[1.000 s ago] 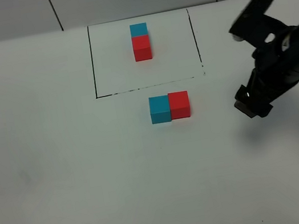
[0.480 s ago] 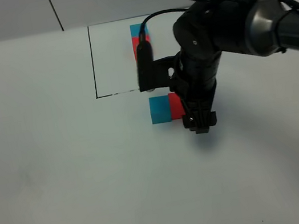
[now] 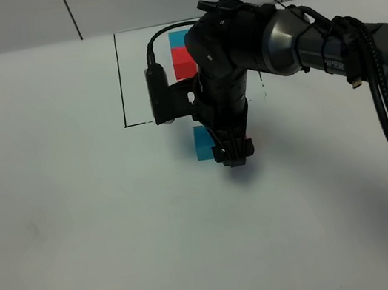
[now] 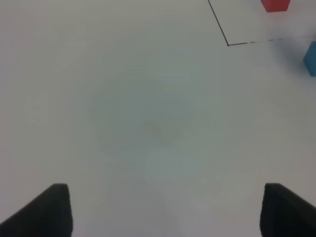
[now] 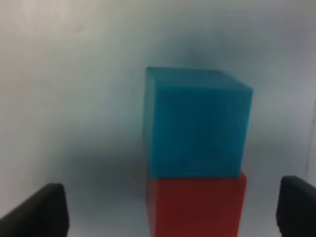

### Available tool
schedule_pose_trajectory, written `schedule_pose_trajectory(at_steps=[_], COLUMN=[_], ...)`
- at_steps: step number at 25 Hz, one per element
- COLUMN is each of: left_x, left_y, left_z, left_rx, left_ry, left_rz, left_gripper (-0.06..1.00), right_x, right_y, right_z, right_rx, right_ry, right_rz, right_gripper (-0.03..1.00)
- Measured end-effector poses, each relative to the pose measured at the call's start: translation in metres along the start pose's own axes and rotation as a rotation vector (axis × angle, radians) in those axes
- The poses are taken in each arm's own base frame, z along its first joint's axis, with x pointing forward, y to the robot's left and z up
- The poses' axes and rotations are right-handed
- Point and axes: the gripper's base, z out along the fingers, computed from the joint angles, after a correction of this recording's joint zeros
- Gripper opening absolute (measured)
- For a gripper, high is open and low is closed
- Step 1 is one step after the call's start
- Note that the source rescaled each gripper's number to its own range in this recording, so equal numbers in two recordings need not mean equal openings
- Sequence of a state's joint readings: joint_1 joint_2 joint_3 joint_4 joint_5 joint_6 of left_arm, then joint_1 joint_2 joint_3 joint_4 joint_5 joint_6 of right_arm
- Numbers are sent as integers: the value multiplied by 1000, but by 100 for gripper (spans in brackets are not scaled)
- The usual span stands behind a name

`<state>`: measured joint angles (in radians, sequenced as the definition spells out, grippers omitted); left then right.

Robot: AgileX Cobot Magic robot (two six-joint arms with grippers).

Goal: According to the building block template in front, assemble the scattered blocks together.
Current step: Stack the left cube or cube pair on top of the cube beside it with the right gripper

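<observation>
Scattered blocks [image 5: 197,163], cyan touching red, right jaws spread wide above them

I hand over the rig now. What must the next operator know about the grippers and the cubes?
Left gripper: open, empty, over bare table.
Right gripper: open, low over the loose cyan cube and red cube, gripping neither.
The two cubes touch face to face.
Template sits inside its drawn frame.
Done: nothing yet.
Left: probably lower the right gripper onto the pair, then close on it.
</observation>
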<state>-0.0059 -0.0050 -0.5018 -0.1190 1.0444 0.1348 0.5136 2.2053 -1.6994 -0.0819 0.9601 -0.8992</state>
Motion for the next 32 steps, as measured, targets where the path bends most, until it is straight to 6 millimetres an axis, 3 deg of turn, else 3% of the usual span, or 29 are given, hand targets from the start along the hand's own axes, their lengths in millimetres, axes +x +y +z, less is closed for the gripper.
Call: schedule_pose_trajectory(at_steps=[10,16,24,26,28,32], left_x=[0,0,0,0,0,0], left_y=[0,0,0,0,0,0], left_z=[0,0,0,0,0,0], left_rx=[0,0,0,0,0,0], left_ry=[0,0,0,0,0,0], left_rz=[0,0,0,0,0,0], left_gripper=[69,69,69,69,69,69], right_x=[-8,1,3,3,2,2], right_y=[-10,-14,-15,-15,-15,-15], right_z=[15,31,36,36,36,36], right_rx=[-1,-50,-59,-58,-56,-56], right_ry=[-20,-22,-30,-31,-33,-33], right_rz=[10,62,81,81,81,82], right_gripper=[71,71,70,66,54,17])
